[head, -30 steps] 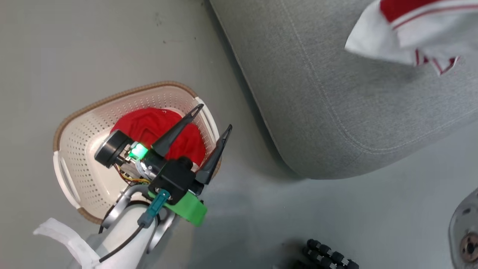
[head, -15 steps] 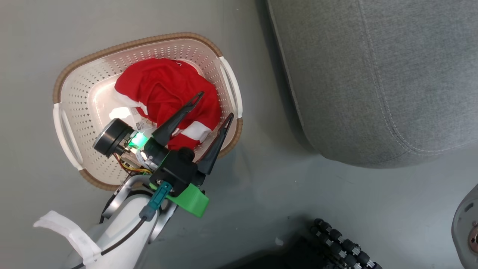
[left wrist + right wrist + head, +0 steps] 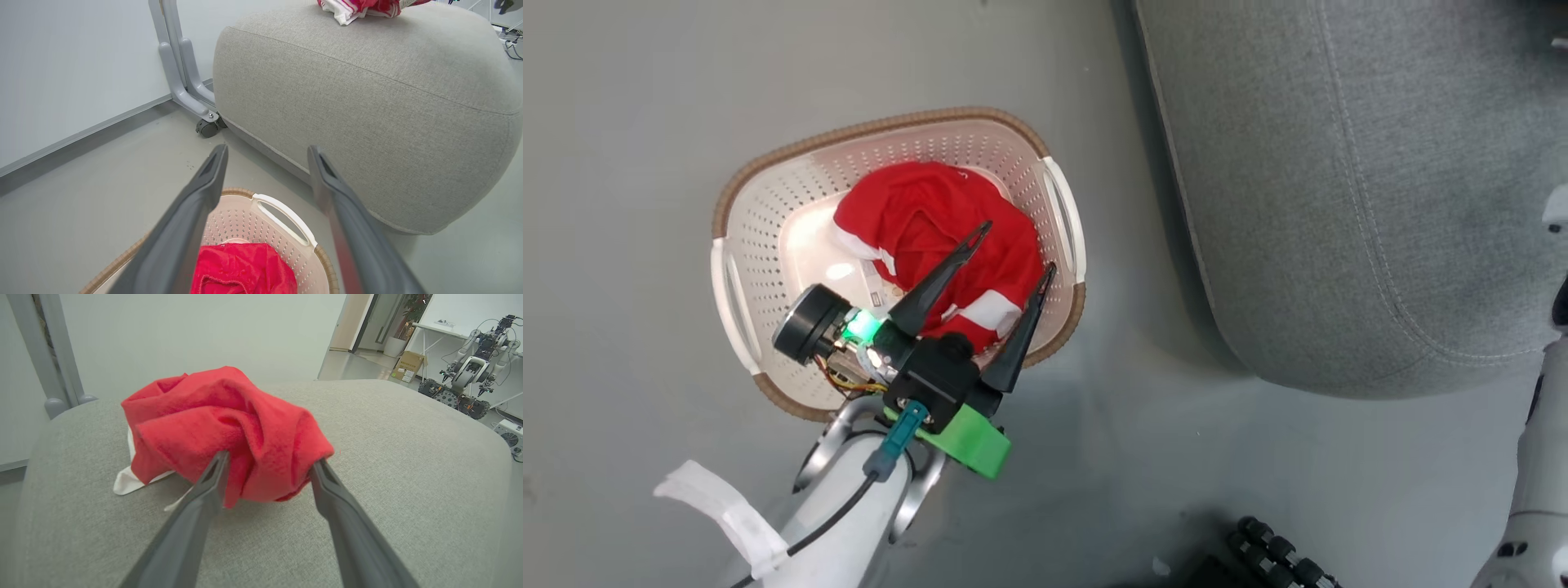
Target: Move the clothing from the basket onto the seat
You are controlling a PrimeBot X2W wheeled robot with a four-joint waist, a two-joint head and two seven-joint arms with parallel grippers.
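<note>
Change: the jaws of the right gripper are spread wide where a second ago they were shut; nothing is gripped.
First garment: a bunched red piece with a white edge is laid on the seat, between the parted right fingertips; whether it is touched by them cannot be told.
Meaning for task: one piece is judged delivered, and one is left.
Head view: the camera has been turned toward the basket; the shift of the picture is the camera's, not the things'.
Second garment: a red piece with white stripes is lying in the basket, which is set on the floor near the seat.
Left gripper: it is fully open and empty, and is held above the second garment.
Next step: a descent and a pinch on the second garment are judged to be called for.
Obstructions: the basket wall and white handle must be cleared on the lift; the seat's rounded flank is seen to rise well above the basket.
Surroundings: a grey wheeled frame is set by the wall beside the seat; another robot and a cardboard box are well apart, and are judged out of the path.
</note>
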